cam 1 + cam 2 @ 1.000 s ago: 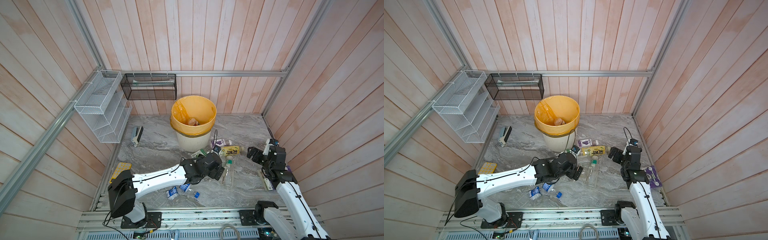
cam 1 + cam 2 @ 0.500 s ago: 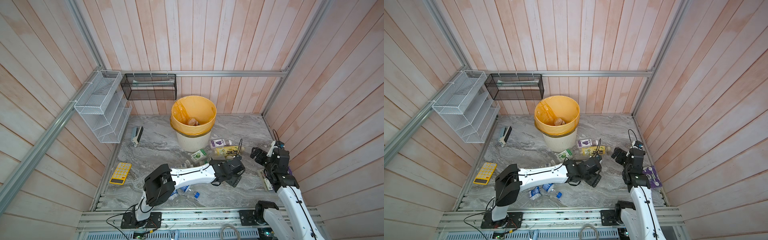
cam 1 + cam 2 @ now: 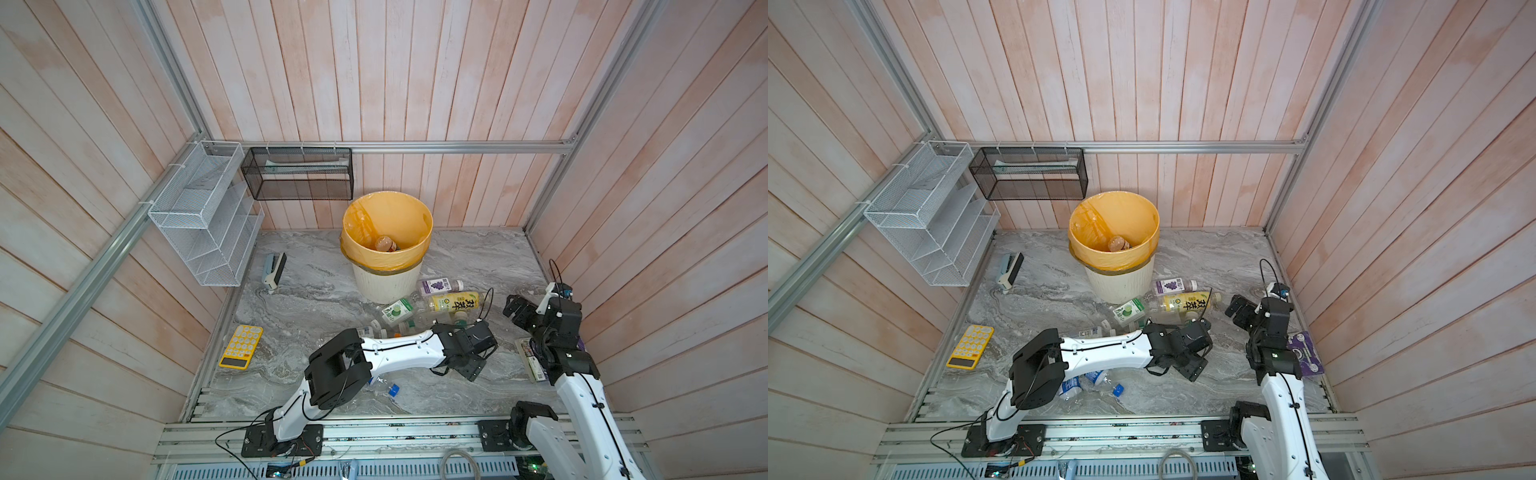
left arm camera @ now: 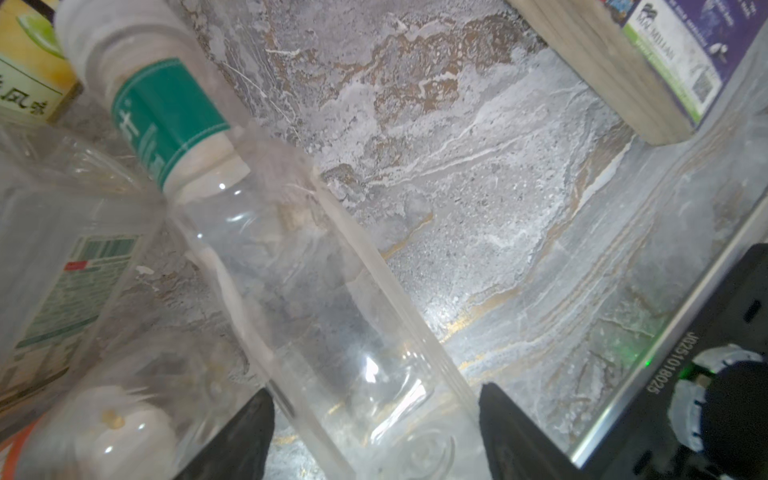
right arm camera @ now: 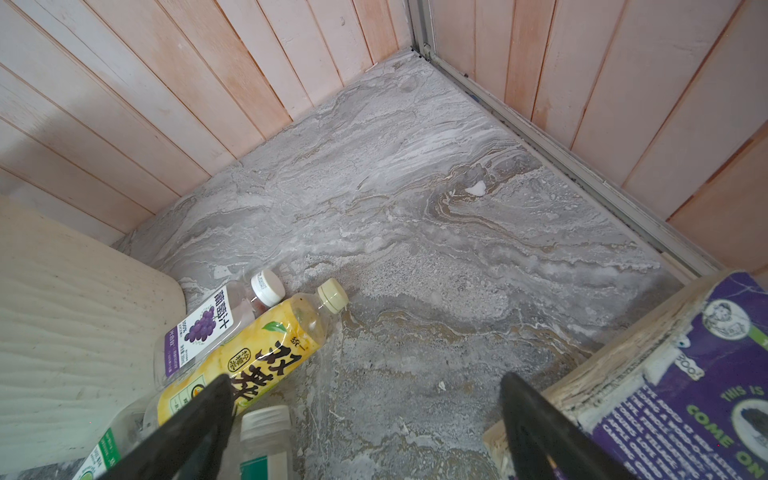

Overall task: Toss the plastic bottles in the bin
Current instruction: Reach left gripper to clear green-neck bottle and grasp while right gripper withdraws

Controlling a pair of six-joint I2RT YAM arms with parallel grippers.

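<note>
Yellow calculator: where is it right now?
In both top views the yellow calculator lies flat at the left edge of the marble floor, nearer the camera than the stapler.

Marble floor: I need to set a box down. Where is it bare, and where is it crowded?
Bare: between the stapler, the calculator and the bin; also the far right corner beyond the purple-label bottle. Crowded: in front of the bin around the yellow-label bottle, and the blue-capped bottles under the left arm.
</note>
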